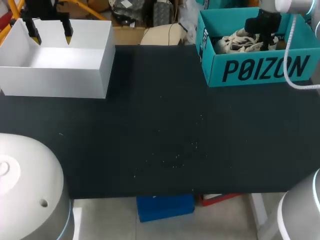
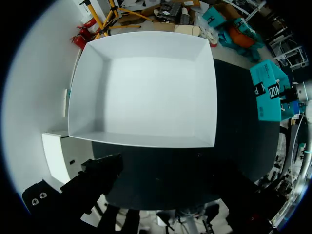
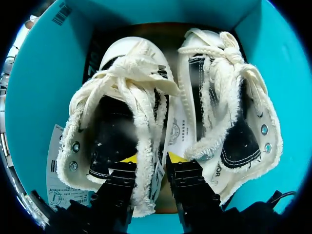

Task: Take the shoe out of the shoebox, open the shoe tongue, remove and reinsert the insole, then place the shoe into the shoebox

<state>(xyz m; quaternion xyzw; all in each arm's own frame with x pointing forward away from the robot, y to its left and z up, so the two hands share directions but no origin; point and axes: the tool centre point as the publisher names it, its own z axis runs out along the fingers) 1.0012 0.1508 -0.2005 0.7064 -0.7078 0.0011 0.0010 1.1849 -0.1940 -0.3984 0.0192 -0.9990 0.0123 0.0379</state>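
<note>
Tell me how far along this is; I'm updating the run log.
Done: nothing; the white sneaker and its mate sit in the teal shoebox. In hand: right gripper part open at that sneaker's collar. To do: lifting out, tongue, insole, return. The left gripper hangs open above the white box.

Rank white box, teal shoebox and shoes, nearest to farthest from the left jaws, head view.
1. white box: far left, right below the open left jaws.
2. teal shoebox: far right; its left wall is the part nearest them.
3. shoes: inside that shoebox, past its left wall.
</note>
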